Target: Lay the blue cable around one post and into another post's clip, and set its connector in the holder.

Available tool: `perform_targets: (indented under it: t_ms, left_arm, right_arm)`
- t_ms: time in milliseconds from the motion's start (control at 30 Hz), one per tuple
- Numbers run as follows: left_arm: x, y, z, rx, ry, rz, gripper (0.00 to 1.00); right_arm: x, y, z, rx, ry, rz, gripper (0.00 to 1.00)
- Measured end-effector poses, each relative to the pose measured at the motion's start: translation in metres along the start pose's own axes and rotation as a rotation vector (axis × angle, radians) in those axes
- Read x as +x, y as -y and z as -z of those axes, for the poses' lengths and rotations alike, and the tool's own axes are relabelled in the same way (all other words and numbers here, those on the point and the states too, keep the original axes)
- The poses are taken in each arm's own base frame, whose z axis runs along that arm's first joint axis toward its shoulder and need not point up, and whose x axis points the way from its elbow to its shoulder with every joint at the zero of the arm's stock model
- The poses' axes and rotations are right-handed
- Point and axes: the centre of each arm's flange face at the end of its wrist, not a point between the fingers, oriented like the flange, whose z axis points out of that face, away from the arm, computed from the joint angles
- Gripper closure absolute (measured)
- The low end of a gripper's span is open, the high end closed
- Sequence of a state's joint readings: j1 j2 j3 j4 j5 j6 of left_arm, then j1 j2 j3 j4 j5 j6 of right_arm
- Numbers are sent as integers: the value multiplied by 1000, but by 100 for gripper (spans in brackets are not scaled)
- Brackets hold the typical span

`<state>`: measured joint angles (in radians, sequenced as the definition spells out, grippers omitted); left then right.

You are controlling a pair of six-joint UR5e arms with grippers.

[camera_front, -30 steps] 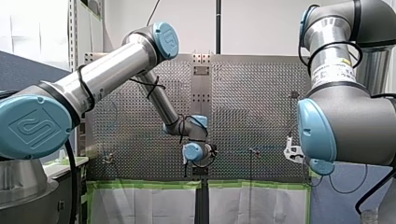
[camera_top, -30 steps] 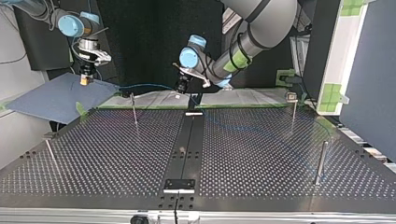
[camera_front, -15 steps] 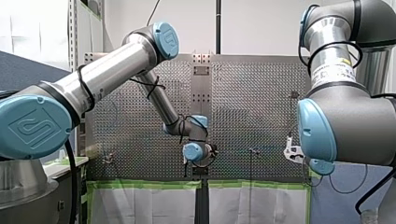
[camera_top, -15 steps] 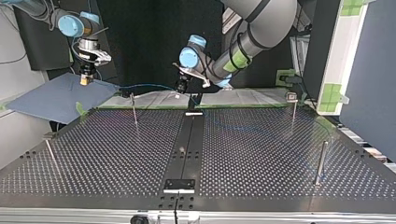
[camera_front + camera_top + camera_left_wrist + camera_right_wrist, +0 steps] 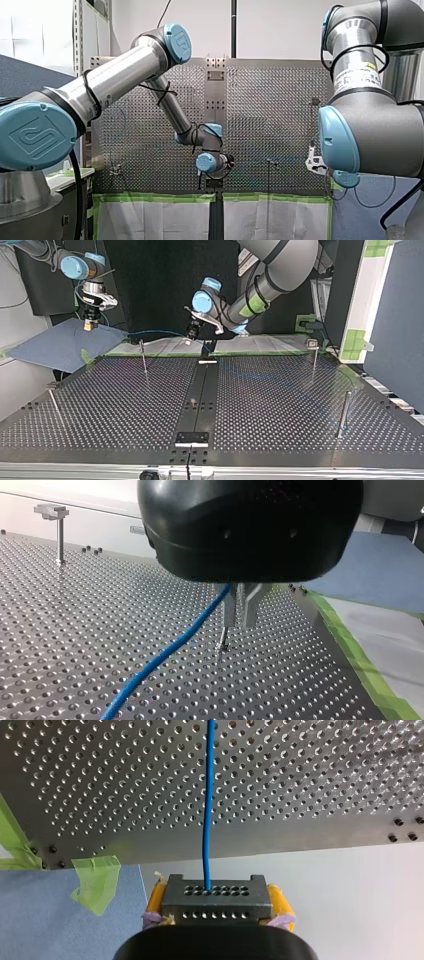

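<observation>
Blue cable (image 5: 207,795) running straight ahead from the connector (image 5: 214,892), which the right hand (image 5: 214,901) is clamping between its yellow pads (image 5: 156,897), and out over the perforated bench (image 5: 300,780). In the top view the right hand is hanging beyond the bench's edge, the cable stretching sideways to the left hand (image 5: 191,334) over the bench; whether that hand is gripping it cannot be told

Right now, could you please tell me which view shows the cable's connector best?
The right wrist view: the connector sits close up in my right gripper, blue cable leaving it. The top view shows only a speck; the front and left wrist views show none.
</observation>
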<state>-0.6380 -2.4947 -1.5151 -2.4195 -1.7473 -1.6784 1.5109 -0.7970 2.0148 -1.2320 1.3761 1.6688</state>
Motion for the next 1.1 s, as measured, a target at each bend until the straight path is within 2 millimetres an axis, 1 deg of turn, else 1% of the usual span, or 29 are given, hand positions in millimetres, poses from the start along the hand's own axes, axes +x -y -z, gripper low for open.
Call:
perform_targets:
  t_ms: [33, 67, 100, 133, 200, 233, 500, 567, 600, 633, 700, 733, 767, 1100]
  left_arm:
    - [0, 0, 0, 0, -1, 1, 54]
    - [0, -1, 0, -2, -2, 2, 50]
    - [0, -2, 0, -7, -3, 4, 50]
    - [0, -3, 0, -12, -5, 6, 47]
    - [0, -4, 0, -24, -6, 8, 47]
    - [0, -5, 0, -28, -6, 8, 45]
    - [-1, -4, 0, -19, -6, 9, 45]
    - [-2, -4, 0, -14, -6, 8, 51]
    - [-3, -3, 0, -12, -4, 8, 57]
    - [-4, -3, 0, -11, -2, 7, 57]
    - [-9, -2, -1, -9, 3, 5, 68]
    - [-11, -2, -1, -8, 6, 3, 68]
    - [-13, -2, -1, -8, 8, 0, 73]
    - [-16, 1, -1, 14, 9, -7, 73]
  right_arm:
    - [0, -1, 0, -2, 0, -1, 100]
    - [0, -2, 0, -3, 0, -2, 100]
    - [0, -2, 0, -4, 0, -2, 100]
    - [0, -3, 0, -6, -1, -3, 100]
    - [0, -4, 0, -8, -1, -3, 100]
    - [0, -5, 0, -9, -1, -3, 100]
    - [0, -7, 0, -13, 1, -4, 100]
    - [0, -7, 0, -13, 1, -4, 100]
    - [0, -7, 0, -14, 1, -4, 100]
    - [0, -8, 0, -14, 1, -4, 100]
    - [0, -8, 0, -15, 1, -4, 100]
    - [0, -9, 0, -16, 1, -4, 100]
    - [0, -9, 0, -17, 1, -4, 100]
    - [1, -14, -1, -27, 1, -5, 100]
